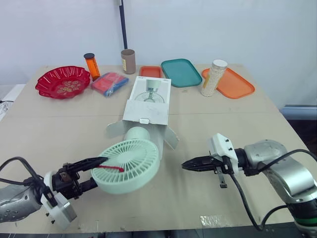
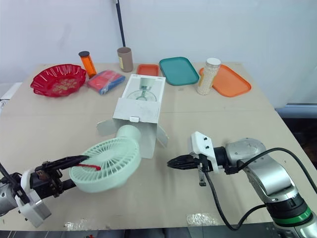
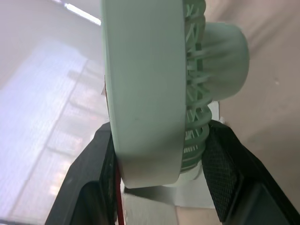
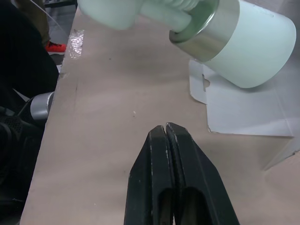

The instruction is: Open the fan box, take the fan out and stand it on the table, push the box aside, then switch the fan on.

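Left gripper clamped on the fan head rim, one finger on each face, near-left above the table. Fan tilted, its base at the open mouth of the box at centre, probably clear of it, hard to confirm. Right gripper fingers pressed together, empty, right of the fan.

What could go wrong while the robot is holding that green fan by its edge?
The left jaws pinch only the rim of the fan, so its base end, far from the grip, could twist it loose. The base sits right at the flaps of the box and might snag and drag it. The right jaws are shut and hang apart from the box, over the table, so nothing holds it down.
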